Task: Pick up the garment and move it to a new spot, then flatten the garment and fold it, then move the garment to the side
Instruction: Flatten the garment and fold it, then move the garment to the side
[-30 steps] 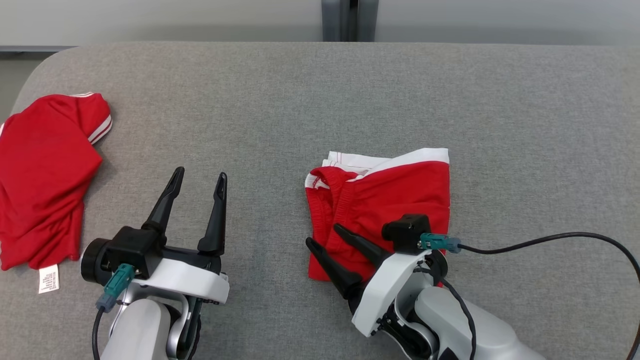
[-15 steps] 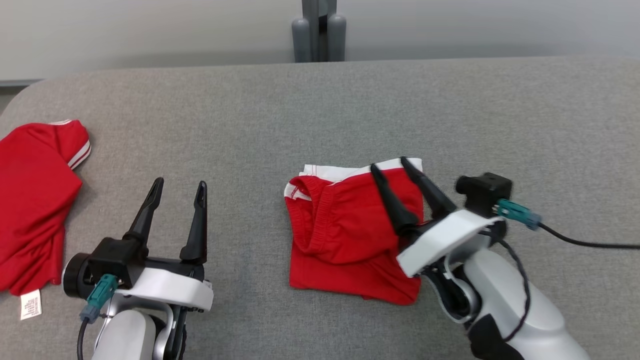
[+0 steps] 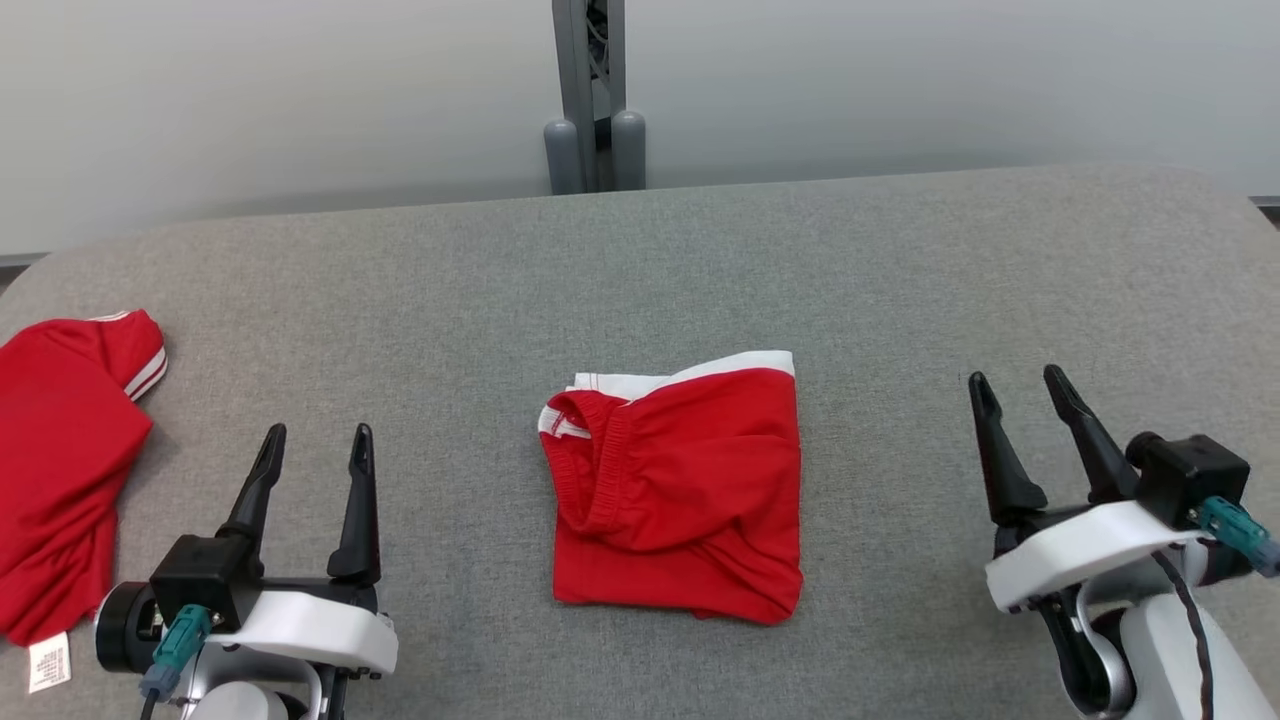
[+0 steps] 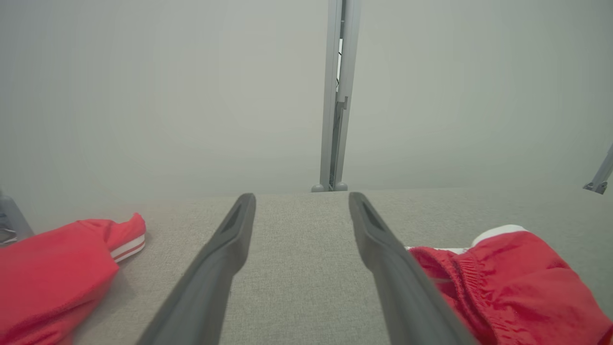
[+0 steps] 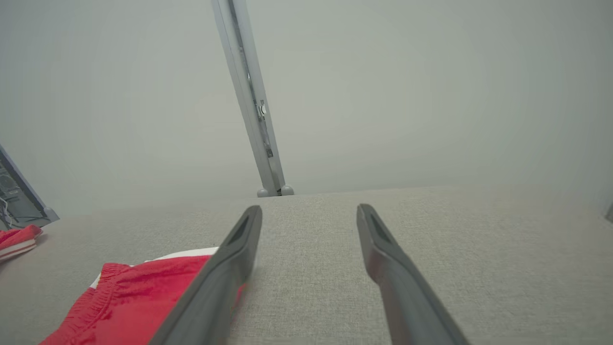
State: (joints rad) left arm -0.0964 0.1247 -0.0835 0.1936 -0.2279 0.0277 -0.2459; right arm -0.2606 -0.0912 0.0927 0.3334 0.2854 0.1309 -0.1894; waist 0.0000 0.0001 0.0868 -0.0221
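A folded red garment [image 3: 680,490] with white trim lies in the middle of the grey table [image 3: 900,260]; its elastic waistband faces left. It also appears at the lower right of the left wrist view as the garment [image 4: 517,278] and at the lower left of the right wrist view as the garment [image 5: 139,297]. My left gripper [image 3: 315,440] stands open at the lower left, apart from the cloth. My right gripper [image 3: 1020,385] stands open at the lower right, well clear of the garment, with nothing between its fingers.
A second red garment [image 3: 60,450] with white-striped sleeve and a white label lies at the table's left edge, also seen as red cloth [image 4: 62,273]. A grey post [image 3: 590,100] stands behind the table's far edge against a pale wall.
The right gripper has drawn back off the folded garment and swung to the right side. The head camera has tilted up, so the whole scene sits lower. The left gripper stays open.
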